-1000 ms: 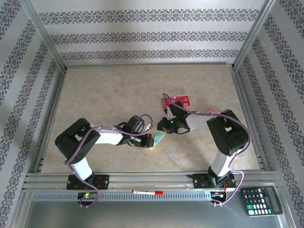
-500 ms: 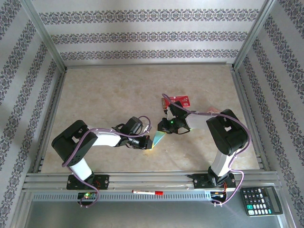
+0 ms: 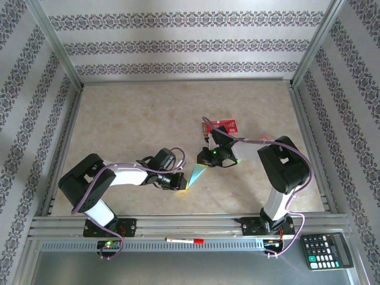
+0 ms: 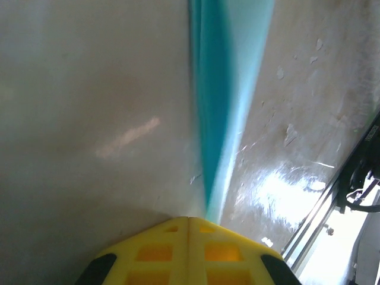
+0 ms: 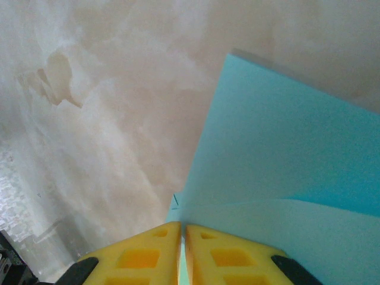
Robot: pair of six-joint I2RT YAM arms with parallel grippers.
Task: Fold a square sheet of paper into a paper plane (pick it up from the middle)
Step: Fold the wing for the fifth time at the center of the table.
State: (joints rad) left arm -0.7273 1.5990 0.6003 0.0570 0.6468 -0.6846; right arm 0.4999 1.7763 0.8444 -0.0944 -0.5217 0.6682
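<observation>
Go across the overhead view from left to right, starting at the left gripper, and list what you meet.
left gripper → blue paper → red packet → calculator

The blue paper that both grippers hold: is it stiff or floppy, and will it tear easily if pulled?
Probably floppy: the blue paper looks very thin, edge-on in the left wrist view. Likely light, as the left gripper and right gripper hold it by small pinches at its ends. It might tear or crease if the arms pull apart.
</observation>
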